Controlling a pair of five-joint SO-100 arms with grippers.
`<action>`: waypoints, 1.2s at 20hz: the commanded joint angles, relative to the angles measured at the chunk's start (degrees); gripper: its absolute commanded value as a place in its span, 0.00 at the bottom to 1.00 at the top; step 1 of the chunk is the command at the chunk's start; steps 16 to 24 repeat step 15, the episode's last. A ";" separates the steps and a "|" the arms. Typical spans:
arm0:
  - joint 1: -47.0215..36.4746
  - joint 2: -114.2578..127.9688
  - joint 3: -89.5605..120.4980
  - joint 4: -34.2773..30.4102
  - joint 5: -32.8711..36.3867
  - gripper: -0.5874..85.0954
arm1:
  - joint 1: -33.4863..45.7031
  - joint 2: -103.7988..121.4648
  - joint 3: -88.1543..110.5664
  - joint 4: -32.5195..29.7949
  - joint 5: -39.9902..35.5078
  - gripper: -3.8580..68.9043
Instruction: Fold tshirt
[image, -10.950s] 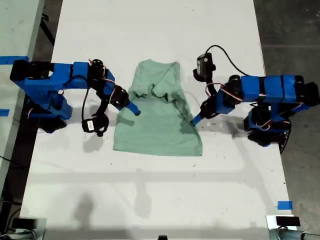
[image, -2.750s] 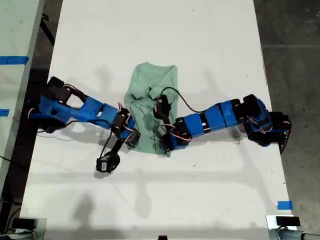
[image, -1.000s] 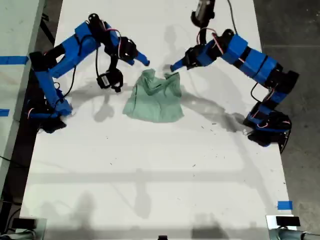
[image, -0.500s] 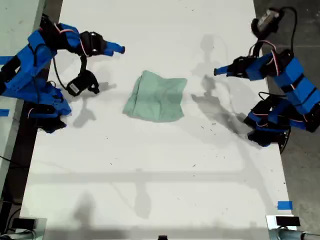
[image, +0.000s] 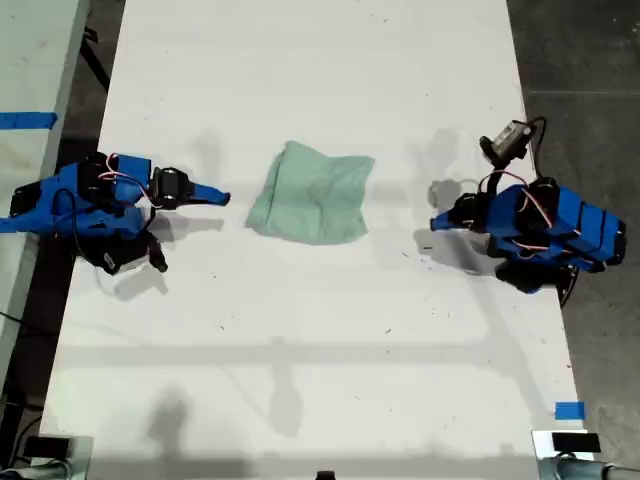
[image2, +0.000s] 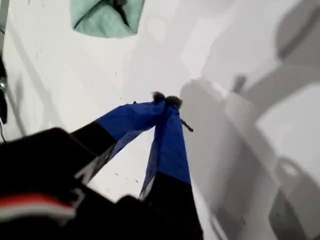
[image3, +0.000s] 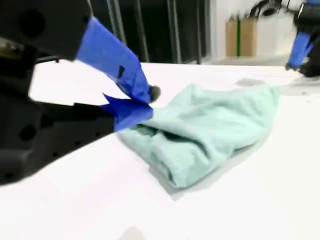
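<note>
The tshirt lies as a small folded mint-green bundle on the white table, in the middle of the exterior view. My first gripper rests low at the exterior view's right, shut and empty, well apart from the cloth. In the first wrist view its tips meet over bare table, with the tshirt far off. My second gripper lies at the exterior view's left, shut and empty, a short gap from the cloth's edge. The second wrist view shows its tips closed just before the tshirt.
Both blue arms lie folded down near the table's long edges. The first arm shows beyond the cloth in the second wrist view. Blue tape marks the table's front corner at the exterior view's right. Dark floor borders that side.
Both arms have dropped from raised poses and folded down onto the table at either side. The folded tshirt has stayed where it was.
</note>
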 joint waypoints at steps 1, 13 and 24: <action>-1.23 5.71 0.97 8.09 -4.57 0.15 | -0.44 0.26 0.09 0.26 -1.41 0.05; -3.43 5.71 1.05 9.76 -3.87 0.15 | -0.62 0.26 -0.26 1.14 -31.90 0.05; -3.52 5.71 1.05 9.76 -3.87 0.15 | -0.62 0.26 -0.26 1.14 -31.90 0.05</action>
